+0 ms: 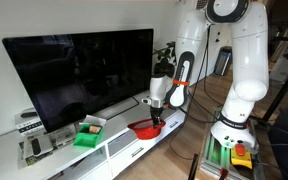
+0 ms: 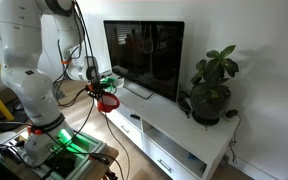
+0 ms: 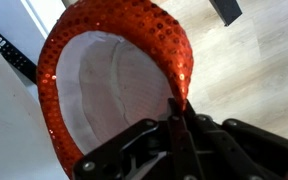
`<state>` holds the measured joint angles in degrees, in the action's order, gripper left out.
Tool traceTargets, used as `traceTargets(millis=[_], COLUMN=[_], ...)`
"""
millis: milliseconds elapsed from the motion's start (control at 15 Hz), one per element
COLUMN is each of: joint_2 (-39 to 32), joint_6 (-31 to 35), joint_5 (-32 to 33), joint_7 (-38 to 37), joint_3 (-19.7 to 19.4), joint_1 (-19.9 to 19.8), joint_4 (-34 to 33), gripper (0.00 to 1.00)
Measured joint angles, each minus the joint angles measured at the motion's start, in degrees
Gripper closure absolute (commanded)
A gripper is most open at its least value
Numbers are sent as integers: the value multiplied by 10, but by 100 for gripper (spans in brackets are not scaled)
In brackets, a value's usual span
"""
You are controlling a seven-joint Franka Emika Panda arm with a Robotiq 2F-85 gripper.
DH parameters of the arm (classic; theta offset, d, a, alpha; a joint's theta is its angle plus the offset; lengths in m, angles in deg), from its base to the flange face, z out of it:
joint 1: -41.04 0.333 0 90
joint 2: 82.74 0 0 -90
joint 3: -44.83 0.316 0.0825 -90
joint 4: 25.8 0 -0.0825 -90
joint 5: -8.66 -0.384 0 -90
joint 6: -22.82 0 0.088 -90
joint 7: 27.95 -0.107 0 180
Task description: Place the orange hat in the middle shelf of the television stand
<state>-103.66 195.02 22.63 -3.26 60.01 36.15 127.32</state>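
Observation:
The orange-red sequined hat point(image 3: 114, 60) hangs from my gripper point(image 3: 177, 112), which is shut on its rim. Its white lining faces the wrist camera. In both exterior views the hat point(image 1: 147, 128) point(image 2: 108, 101) hangs at the long front edge of the white television stand point(image 1: 44, 158) point(image 2: 184, 140), near top-surface height. My gripper point(image 1: 156, 115) point(image 2: 102, 88) points down above it. The stand's front face is mostly closed drawers; the middle shelf is open.
A large black television point(image 1: 79, 70) point(image 2: 144, 50) stands on the stand. A green box point(image 1: 89, 133), a remote control point(image 3: 12, 55) and a potted plant point(image 2: 212, 85) sit on top. Wooden floor point(image 3: 254, 70) lies below. The robot base point(image 1: 229, 135) stands close by.

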Motion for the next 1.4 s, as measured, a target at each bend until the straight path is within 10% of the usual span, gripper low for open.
traceTargets(millis=[733,1400], joint_2=[-6,-107], joint_6=[-5,-34], joint_5=[1,230], joint_7=[15,-66], joint_3=[5,-233], joint_1=[-6,292], joint_4=[0,-76], gripper=[99,99])
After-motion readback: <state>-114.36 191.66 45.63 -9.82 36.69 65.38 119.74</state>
